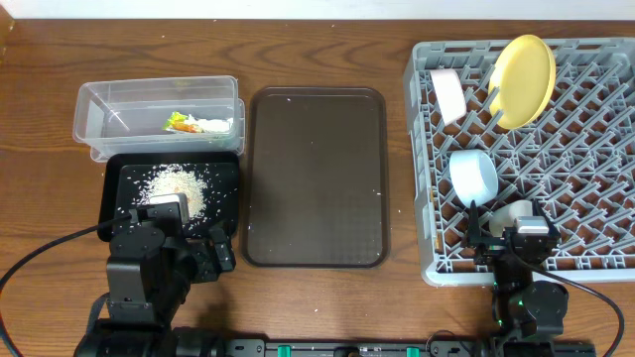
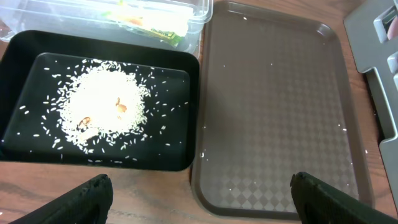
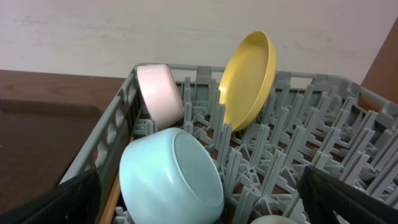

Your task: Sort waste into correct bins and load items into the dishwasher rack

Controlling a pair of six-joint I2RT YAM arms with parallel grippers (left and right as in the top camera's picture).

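Observation:
The grey dishwasher rack at the right holds the yellow plate upright, the white bowl, the light blue bowl and the pale cup. In the right wrist view I see the plate, the white bowl, the blue bowl and a wooden chopstick. The clear tub holds the snack wrapper. The black tray holds the rice grains. My left gripper is open and empty over the black tray's front edge. My right gripper is open and empty over the rack's front.
The large dark brown serving tray lies between the bins and the rack, with a few stray grains on it; it also shows in the left wrist view. Bare wood table runs along the back and front.

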